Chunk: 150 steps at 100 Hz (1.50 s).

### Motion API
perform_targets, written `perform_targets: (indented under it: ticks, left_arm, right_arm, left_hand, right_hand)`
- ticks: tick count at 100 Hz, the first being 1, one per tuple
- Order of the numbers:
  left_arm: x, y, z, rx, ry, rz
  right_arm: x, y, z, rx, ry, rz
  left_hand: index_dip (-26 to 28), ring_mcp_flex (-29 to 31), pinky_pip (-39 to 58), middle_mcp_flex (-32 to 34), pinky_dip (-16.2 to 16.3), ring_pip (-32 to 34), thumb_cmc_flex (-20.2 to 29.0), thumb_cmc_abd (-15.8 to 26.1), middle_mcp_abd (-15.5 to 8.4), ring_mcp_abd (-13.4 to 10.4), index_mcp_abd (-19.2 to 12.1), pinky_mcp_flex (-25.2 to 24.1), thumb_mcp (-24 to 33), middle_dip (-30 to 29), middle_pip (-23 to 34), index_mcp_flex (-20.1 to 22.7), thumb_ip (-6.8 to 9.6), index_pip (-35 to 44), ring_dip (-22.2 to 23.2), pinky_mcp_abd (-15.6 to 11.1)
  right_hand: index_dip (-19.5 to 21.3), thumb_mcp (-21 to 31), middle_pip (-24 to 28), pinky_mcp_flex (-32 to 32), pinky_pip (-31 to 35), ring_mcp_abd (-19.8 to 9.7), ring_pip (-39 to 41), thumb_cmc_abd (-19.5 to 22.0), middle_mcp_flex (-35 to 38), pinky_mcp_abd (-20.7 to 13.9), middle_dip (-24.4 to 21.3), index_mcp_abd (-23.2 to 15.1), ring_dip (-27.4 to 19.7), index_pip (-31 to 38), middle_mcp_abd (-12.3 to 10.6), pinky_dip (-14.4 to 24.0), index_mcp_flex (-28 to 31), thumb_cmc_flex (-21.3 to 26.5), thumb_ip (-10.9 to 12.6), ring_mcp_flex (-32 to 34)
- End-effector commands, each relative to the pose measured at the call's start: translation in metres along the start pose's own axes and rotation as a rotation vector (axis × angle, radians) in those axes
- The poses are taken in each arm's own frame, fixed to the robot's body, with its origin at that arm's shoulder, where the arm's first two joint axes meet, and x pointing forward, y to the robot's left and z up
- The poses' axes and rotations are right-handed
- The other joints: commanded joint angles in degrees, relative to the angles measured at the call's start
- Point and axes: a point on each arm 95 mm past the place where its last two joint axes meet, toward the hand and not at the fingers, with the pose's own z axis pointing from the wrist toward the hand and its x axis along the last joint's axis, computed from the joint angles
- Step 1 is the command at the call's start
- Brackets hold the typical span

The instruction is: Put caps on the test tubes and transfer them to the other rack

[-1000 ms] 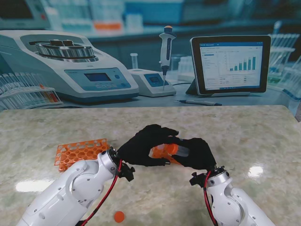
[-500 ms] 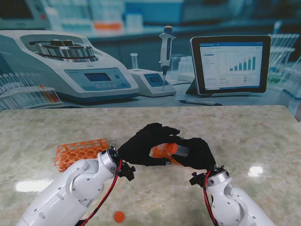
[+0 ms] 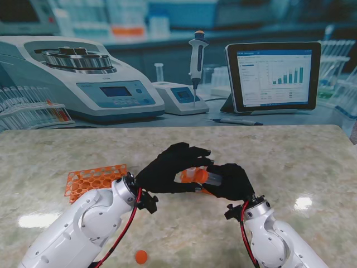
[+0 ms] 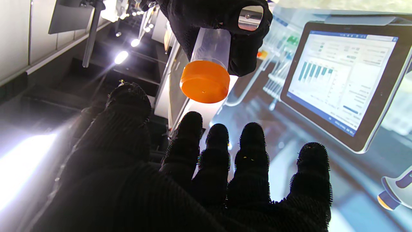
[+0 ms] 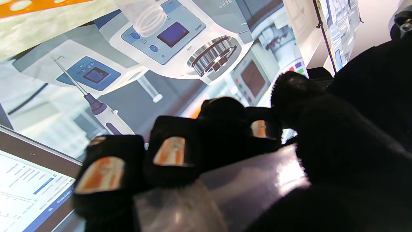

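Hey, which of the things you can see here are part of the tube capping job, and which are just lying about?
Part of the job:
tube, held in the right hand
orange cap on the tube's end
left hand, open, off the cap
orange rack
loose cap on the table

Lying about:
nothing that I can make out on the table

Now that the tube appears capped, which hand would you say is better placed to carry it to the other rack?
Right, probably. The right hand already grips the test tube with its orange cap on, while the left hand is open.
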Motion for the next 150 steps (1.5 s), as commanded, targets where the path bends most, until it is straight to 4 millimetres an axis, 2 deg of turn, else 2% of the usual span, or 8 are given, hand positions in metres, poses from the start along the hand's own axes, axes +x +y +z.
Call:
perform_targets:
  ticks: [1, 43, 64, 67, 77, 78, 82, 150]
  left_arm:
    - [0.001, -0.001, -0.002, 0.005, -0.003, 0.004]
    - [-0.007, 0.0, -0.01, 0.014, -0.042, 0.017]
    - [-0.01, 0.004, -0.011, 0.009, -0.058, 0.022]
    - [-0.01, 0.004, -0.011, 0.008, -0.06, 0.023]
    - [-0.012, 0.006, -0.011, 0.006, -0.064, 0.026]
    - [-0.012, 0.006, -0.011, 0.007, -0.064, 0.028]
    - [-0.013, 0.007, -0.011, 0.008, -0.065, 0.032]
    - [-0.017, 0.01, -0.005, 0.018, -0.074, 0.049]
  right_arm:
    - [0.003, -0.001, 0.001, 0.008, 0.005, -0.003]
    - [0.002, -0.003, 0.007, 0.024, 0.003, -0.014]
    - [-0.001, -0.003, 0.01, 0.033, -0.003, -0.023]
    - [-0.001, -0.003, 0.01, 0.034, -0.004, -0.024]
    - [-0.001, -0.003, 0.011, 0.036, -0.006, -0.026]
    - [-0.001, -0.003, 0.011, 0.036, -0.006, -0.026]
    - [-0.001, -0.003, 0.011, 0.036, -0.006, -0.027]
    - [-0.002, -0.001, 0.011, 0.03, -0.007, -0.027]
  left_hand:
    - [1.0, -1.8, -2.6, -1.7, 2.3, -0.9, 0.6, 1.3, 0.3, -0.9, 1.3, -1.0, -1.4, -0.8, -0.8, 1.2, -0.19, 0.3, 0.0, -1.2]
    - [9.9, -1.8, -2.3, -2.2, 3.3, -0.6, -0.2, -1.7, -0.3, -1.1, 0.8, -0.8, -1.5, 1.0, 0.2, -2.3, 0.07, 6.1, 0.8, -0.9]
    - [11.3, -1.7, -2.1, -2.3, 3.5, -0.5, 0.0, -3.6, -0.4, -1.3, 0.9, -0.7, -0.1, 1.3, 0.4, -3.1, 0.04, 7.5, 0.9, -0.9]
    - [12.4, -1.7, -2.1, -2.4, 3.7, -0.5, -2.1, -4.8, -0.3, -1.4, 1.1, -0.6, 4.6, 1.4, 0.3, -3.4, -0.72, 7.7, 1.0, -0.9]
    - [12.6, -1.4, -1.9, -2.2, 3.8, -0.4, -1.3, -6.9, -0.4, -1.4, 1.0, -0.3, 5.7, 1.5, 0.5, -3.2, -0.66, 8.0, 1.1, -0.7]
    - [12.5, -1.3, -1.4, -2.1, 3.9, -0.2, -2.9, -7.8, -0.4, -1.3, 0.9, -0.4, 9.1, 1.4, 0.6, -3.3, -0.79, 8.3, 1.2, -0.7]
    - [12.5, -1.1, -1.3, -2.0, 4.0, -0.2, -3.5, -8.1, -0.3, -1.3, 1.0, -0.3, 10.2, 1.4, 0.6, -3.2, -1.01, 8.4, 1.2, -0.7]
    - [15.3, 1.3, 1.0, 0.5, 3.9, 1.0, -0.3, -6.6, -0.4, -1.2, -0.1, 0.7, 10.2, 1.9, 1.6, -1.6, -1.36, 15.0, 2.0, -0.2]
  right_hand:
    - [1.7, 0.9, -0.1, 0.9, 1.7, -3.8, 2.1, 1.3, 1.6, -1.0, 1.0, -3.2, 0.4, 4.4, 0.1, -0.8, 0.8, 1.8, -0.9, 2.0]
    - [1.7, 0.9, -0.2, 0.9, 1.7, -3.8, 2.1, 1.1, 1.6, -0.9, 1.1, -3.3, 0.4, 4.4, 0.1, -0.8, 0.8, 1.9, -0.9, 2.0]
    - [1.6, 1.0, -0.2, 0.9, 1.7, -3.7, 2.1, 1.1, 1.7, -0.9, 1.1, -3.3, 0.4, 4.3, 0.1, -0.8, 0.9, 1.9, -0.9, 2.0]
    - [1.6, 1.0, -0.2, 0.9, 1.7, -3.7, 2.1, 1.1, 1.7, -0.9, 1.1, -3.3, 0.4, 4.3, 0.1, -0.8, 0.9, 1.9, -0.9, 2.0]
    - [1.6, 1.0, -0.2, 0.9, 1.7, -3.7, 2.1, 1.1, 1.7, -0.9, 1.1, -3.3, 0.5, 4.3, -0.1, -0.8, 0.9, 1.9, -0.9, 2.0]
    - [1.6, 1.0, -0.2, 0.9, 1.7, -3.7, 2.1, 1.2, 1.7, -0.9, 1.1, -3.3, 0.5, 4.3, -0.1, -0.8, 0.9, 1.9, -0.9, 2.0]
    - [1.6, 0.9, -0.2, 0.9, 1.7, -3.7, 2.1, 1.1, 1.7, -0.9, 1.1, -3.3, 0.5, 4.3, 0.0, -0.8, 0.9, 1.9, -0.9, 2.0]
    - [1.6, 0.9, -0.2, 0.9, 1.7, -3.7, 2.1, 1.2, 1.6, -0.9, 1.1, -3.4, 0.5, 4.2, 0.0, -0.8, 0.9, 1.9, -0.9, 2.0]
